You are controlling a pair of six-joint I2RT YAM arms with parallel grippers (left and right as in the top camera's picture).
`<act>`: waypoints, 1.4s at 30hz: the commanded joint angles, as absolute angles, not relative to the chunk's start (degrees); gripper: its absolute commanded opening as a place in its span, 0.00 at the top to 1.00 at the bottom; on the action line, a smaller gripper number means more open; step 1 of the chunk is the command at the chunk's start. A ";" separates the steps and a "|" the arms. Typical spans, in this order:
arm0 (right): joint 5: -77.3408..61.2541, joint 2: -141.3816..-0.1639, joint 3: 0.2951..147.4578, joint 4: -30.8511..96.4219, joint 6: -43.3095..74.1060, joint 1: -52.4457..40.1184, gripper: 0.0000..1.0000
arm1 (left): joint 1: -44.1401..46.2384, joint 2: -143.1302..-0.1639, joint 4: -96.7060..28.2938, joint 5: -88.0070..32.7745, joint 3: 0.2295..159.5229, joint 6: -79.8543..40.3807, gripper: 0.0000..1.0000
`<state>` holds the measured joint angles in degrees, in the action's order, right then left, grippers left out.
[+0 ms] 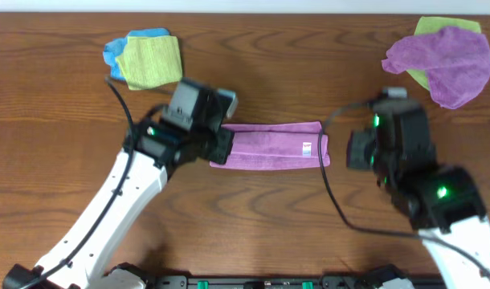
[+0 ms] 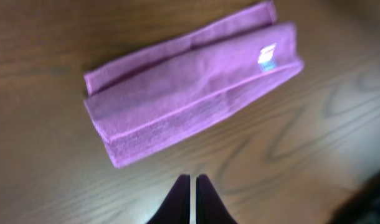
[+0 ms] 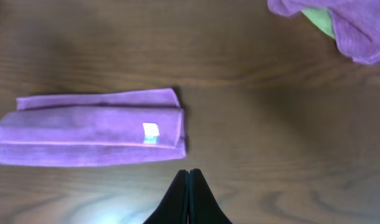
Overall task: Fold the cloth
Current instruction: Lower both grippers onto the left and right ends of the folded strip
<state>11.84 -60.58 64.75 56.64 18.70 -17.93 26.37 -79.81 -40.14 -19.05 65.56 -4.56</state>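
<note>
Pinkish-purple microfibre cloth, folded into a strip, is being shown at the centre of the table. The left claw and right claw are being held together, empty. The layers could be dragged open by a brushing claw.

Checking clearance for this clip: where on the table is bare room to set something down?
Bare table runs along the back between the blue and lime-green cloths and the violet cloth, and in front of the cloth between left arm and right arm. Crowded: the middle, where left gripper and right gripper flank its ends.
</note>
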 commanded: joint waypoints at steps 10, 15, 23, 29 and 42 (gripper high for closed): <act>0.80 -67.40 50.74 45.34 19.88 -12.14 0.98 | 25.10 -88.62 -26.04 -17.93 54.15 -7.68 0.94; -1.10 -71.70 50.74 43.53 19.14 -10.31 0.99 | 25.04 -94.41 -23.64 -18.00 54.17 -7.68 0.94; -2.00 -72.44 50.74 41.52 18.15 -9.91 0.99 | 24.73 -97.14 -19.11 -17.41 54.72 -6.66 0.94; -2.02 -74.00 50.74 41.32 18.20 -9.91 0.99 | 23.57 -97.49 -19.90 -17.30 57.52 -4.36 0.94; -3.29 -75.24 50.74 39.79 18.39 -9.91 0.98 | 23.53 -102.69 -20.27 -15.33 59.11 -2.92 0.94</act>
<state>-3.03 -75.20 51.11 39.81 18.85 -10.31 23.77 -101.65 -20.08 -17.34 57.36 -4.36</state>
